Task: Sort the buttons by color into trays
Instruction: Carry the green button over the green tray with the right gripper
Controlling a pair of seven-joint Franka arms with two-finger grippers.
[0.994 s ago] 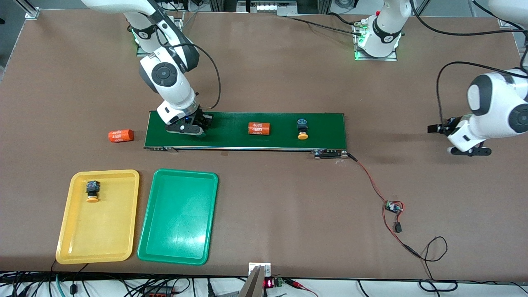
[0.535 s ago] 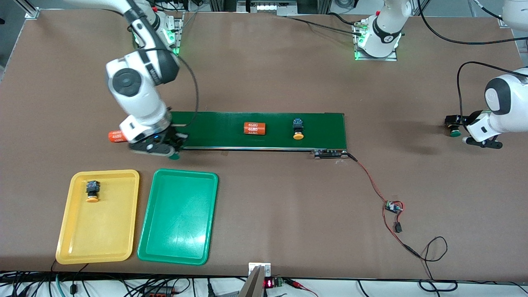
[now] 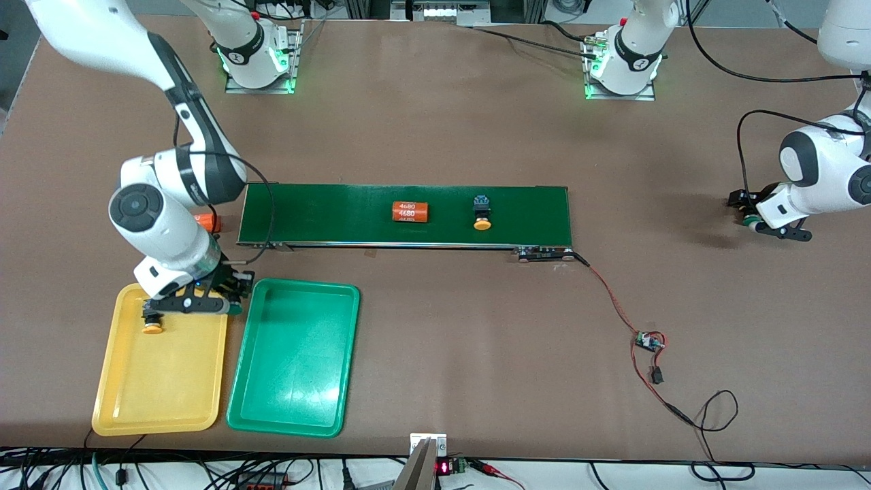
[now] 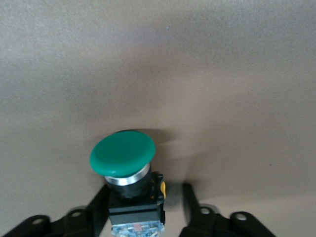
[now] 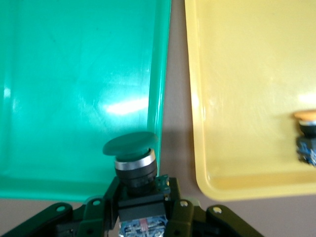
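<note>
Right gripper [image 3: 204, 301]: pinched tight on a green-capped button [image 5: 131, 148], up in the air over the gap where the two trays meet. Was down on the belt one second ago, so picked up and carried across since then (a quick trip).

Left gripper [image 3: 754, 219]: low at the left arm's end of the table [image 3: 442, 327], around a second green button [image 4: 123, 157]. Hung away from that button a second ago, wide open. Closing in now. Cannot tell yet whether gripped or only hugged, as the wrist view seems to show a little gap on one side.

Next, the long dark-green belt [image 3: 326, 211]: carries its load toward the right arm's end, a bit farther along than before.

Then the trays, nearer the front camera than the belt. Yellow tray [image 3: 163, 395] at the right arm's end, green tray [image 3: 292, 367] just beside it and bare inside.

Then the orange cylinder [image 3: 410, 211] on the belt. Not a button, so best left alone.

Smallest last. One yellow button [image 3: 152, 325] already lying in the yellow tray. Another yellow-capped button [image 3: 482, 214] riding the belt, waiting.

So: one sorted, one green nearly home, needing only a short slide over the green tray and a drop.
</note>
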